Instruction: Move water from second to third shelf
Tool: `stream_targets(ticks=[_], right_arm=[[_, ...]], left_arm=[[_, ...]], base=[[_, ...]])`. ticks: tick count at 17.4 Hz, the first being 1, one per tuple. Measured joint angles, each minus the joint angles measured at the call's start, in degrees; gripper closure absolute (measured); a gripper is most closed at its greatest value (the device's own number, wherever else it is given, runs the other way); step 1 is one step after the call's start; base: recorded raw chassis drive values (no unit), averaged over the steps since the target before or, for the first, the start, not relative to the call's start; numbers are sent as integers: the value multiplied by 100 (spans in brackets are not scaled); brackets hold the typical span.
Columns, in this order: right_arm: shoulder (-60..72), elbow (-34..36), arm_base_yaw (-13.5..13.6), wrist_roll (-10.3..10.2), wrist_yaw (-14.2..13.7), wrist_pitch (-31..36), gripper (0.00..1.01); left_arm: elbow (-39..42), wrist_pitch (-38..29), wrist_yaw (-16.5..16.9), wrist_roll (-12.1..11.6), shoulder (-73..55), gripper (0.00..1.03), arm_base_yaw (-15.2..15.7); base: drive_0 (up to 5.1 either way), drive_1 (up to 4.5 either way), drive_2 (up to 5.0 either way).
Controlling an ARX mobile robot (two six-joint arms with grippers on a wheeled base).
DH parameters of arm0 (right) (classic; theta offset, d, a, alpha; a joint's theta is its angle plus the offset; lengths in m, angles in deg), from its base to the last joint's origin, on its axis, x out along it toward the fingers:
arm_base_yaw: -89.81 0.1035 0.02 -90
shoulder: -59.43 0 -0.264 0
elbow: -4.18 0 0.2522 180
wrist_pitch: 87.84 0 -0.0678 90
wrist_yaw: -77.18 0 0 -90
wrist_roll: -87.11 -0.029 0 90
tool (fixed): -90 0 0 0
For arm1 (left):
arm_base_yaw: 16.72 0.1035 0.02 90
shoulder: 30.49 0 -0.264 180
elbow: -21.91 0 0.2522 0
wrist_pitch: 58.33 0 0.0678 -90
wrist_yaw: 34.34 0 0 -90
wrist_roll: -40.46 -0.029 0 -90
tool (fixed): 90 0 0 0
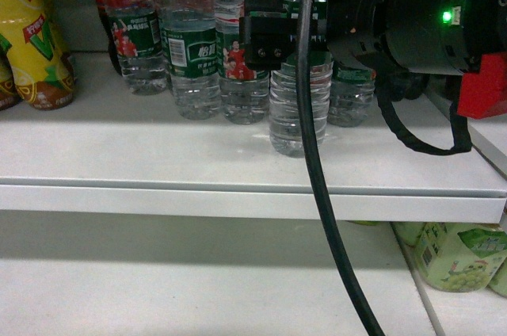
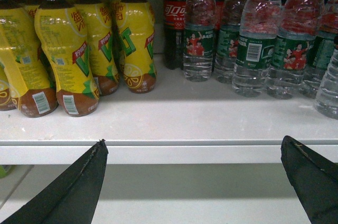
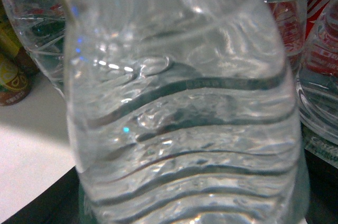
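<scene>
Fingers of the right gripper [image 1: 295, 55] pinch the water [image 1: 299, 110]; sister bottles [image 1: 188, 59] crowd behind, left fingers [image 2: 79, 182] spread.

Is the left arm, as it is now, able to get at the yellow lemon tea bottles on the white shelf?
Probably yes. The left claw is open in front of the white shelf, and nothing stands between it and the yellow lemon tea bottles.
</scene>
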State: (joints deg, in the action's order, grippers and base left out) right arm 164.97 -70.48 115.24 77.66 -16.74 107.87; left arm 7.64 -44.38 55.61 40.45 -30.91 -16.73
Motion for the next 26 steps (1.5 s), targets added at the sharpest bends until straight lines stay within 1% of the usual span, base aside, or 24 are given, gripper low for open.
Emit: stream_targets(ticks=[2, 3, 4, 7, 8, 9, 11, 12, 13, 15, 19, 22, 24, 26], right_arm=[[66, -114, 0, -15, -46, -44, 3], [111, -181, 0, -66, -66, -81, 3], [144, -216, 0, -118, -105, -96, 3], [203, -262, 7, -144, -271, -92, 3], [227, -262, 7, -142, -369, -90, 12], [232, -262, 7, -144, -372, -87, 21], [232, -262, 55, -131, -369, -72, 42], [232, -262, 79, -118, -385, -70, 50], [227, -262, 81, -118, -393, -74, 55], [114, -144, 138, -144, -398, -33, 57], [-337, 387, 315, -151, -398, 13, 58], [-780, 896, 393, -122, -553, 20, 58], [-1137, 1259, 378, -118, -551, -4, 58], [-1456, 1558, 271, -116, -527, -50, 58]], left_arm=[[0, 0, 2, 0, 0, 5, 0], [0, 0, 0, 0, 0, 5, 0], [0, 0, 2, 0, 0, 5, 0], [0, 0, 2, 0, 0, 5, 0], [0, 0, 2, 0, 0, 5, 0], [0, 0, 2, 0, 0, 5, 0], [0, 0, 2, 0, 0, 5, 0], [0, 0, 0, 0, 0, 5, 0], [0, 0, 2, 0, 0, 5, 0], [0, 0, 2, 0, 0, 5, 0], [0, 0, 2, 0, 0, 5, 0], [0, 0, 2, 0, 0, 5, 0], [0, 0, 2, 0, 0, 5, 0], [0, 0, 2, 0, 0, 5, 0]], base=[[0, 0, 0], [0, 0, 0], [0, 0, 0], [0, 0, 0], [0, 0, 0], [0, 0, 0], [0, 0, 0], [0, 0, 0], [0, 0, 0], [0, 0, 0], [0, 0, 0], [0, 0, 0], [0, 0, 0], [0, 0, 0]])
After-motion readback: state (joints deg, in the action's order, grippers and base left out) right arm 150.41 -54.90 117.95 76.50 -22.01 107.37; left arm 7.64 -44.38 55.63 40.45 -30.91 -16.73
